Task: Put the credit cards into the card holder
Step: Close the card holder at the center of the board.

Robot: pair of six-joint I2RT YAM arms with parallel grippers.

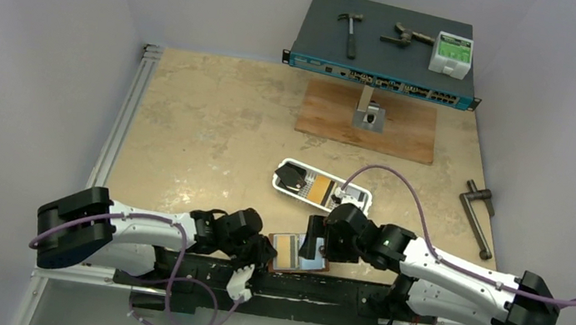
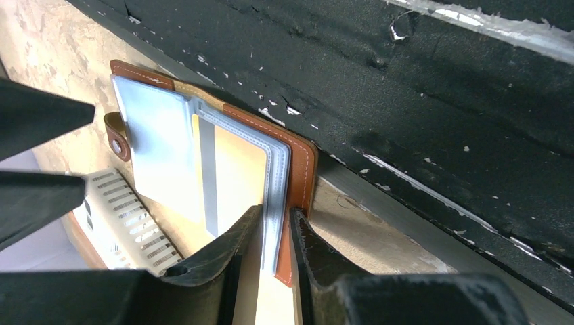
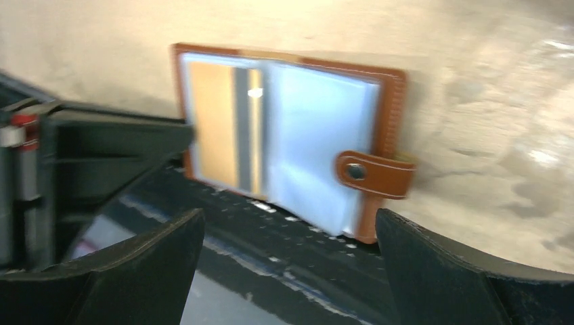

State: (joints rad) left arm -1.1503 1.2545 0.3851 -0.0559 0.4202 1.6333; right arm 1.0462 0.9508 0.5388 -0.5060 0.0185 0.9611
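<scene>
The brown leather card holder [image 1: 295,253] lies open at the table's near edge, its clear sleeves up. An orange-yellow credit card [image 2: 233,172] sits inside a sleeve and also shows in the right wrist view [image 3: 215,122]. My left gripper [image 2: 276,233] is shut on the holder's edge [image 2: 302,169], pinching the leather cover and sleeves. My right gripper [image 3: 288,271] is open and empty, just above the holder [image 3: 318,142] near its snap tab [image 3: 376,175]. More credit cards, black [image 1: 291,177] and orange [image 1: 317,188], lie in the white slotted tray [image 1: 359,197].
A black rail [image 1: 310,287] runs along the table's near edge, right beside the holder. A wooden board with a metal stand [image 1: 367,121] and a network switch [image 1: 383,53] carrying tools are at the back. A metal crank [image 1: 477,217] lies at the right.
</scene>
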